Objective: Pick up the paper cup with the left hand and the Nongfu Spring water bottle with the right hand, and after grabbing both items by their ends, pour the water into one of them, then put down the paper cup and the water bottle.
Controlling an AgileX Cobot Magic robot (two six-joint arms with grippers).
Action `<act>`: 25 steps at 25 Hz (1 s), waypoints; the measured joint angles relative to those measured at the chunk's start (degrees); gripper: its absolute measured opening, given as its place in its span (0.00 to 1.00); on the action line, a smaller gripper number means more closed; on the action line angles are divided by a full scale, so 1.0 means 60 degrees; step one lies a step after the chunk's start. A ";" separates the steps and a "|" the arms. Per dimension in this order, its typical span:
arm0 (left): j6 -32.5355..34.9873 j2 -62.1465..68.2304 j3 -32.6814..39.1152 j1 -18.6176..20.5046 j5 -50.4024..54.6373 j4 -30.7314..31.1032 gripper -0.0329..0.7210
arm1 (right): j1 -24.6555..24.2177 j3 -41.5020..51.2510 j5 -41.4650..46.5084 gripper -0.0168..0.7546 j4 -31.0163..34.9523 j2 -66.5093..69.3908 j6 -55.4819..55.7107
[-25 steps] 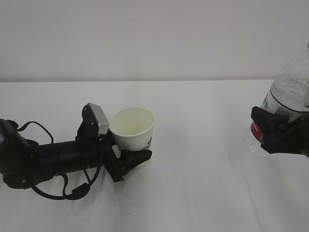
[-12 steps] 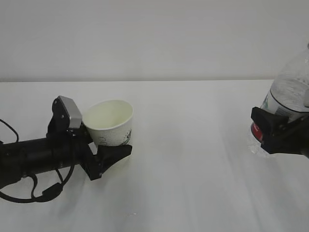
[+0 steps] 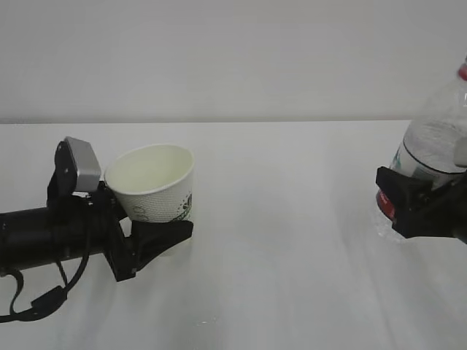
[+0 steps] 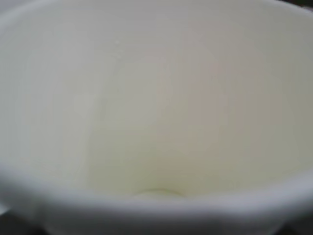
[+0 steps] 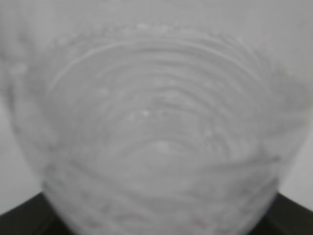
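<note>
The white paper cup (image 3: 152, 181) with green lettering leans slightly left at the left of the exterior view. My left gripper (image 3: 156, 232) is shut on its lower part, one black finger (image 3: 172, 229) showing in front. In the left wrist view the cup's pale inside (image 4: 156, 98) fills the frame, and I cannot tell whether it holds water. At the right edge the clear ribbed Nongfu Spring water bottle (image 3: 435, 142) leans to the right, its red neck ring (image 3: 462, 71) at the top. My right gripper (image 3: 410, 201) is shut on its labelled lower part. The right wrist view shows only blurred bottle ribs (image 5: 156, 132).
The white table (image 3: 292, 233) runs back to a pale wall (image 3: 233, 58). Between the cup and the bottle lies a wide stretch of bare tabletop. A black cable (image 3: 36, 302) loops under the left arm.
My left arm has drawn back to the left with the cup, which now looks larger and leans a little. The bottle has shifted slightly, bringing its red neck ring into view.
</note>
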 joint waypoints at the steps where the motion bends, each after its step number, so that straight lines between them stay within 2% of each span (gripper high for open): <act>1: -0.0137 -0.0225 0.0074 0.0000 0.0000 0.0080 0.79 | 0.0000 0.0000 0.0088 0.68 -0.0048 0.0000 0.0007; 4: -0.0573 -0.0791 0.0224 0.0000 0.0000 0.0331 0.79 | 0.0000 0.0000 0.0152 0.68 -0.0208 0.0000 0.0103; 20: -0.2431 -0.2701 0.0291 -0.0017 0.0000 0.3339 0.79 | 0.0000 0.0000 0.0280 0.68 -0.1632 0.0000 0.1129; 25: -0.2796 -0.2824 0.0291 -0.0486 0.0000 0.3738 0.79 | 0.0000 0.0000 0.0532 0.68 -0.2166 0.0000 0.1452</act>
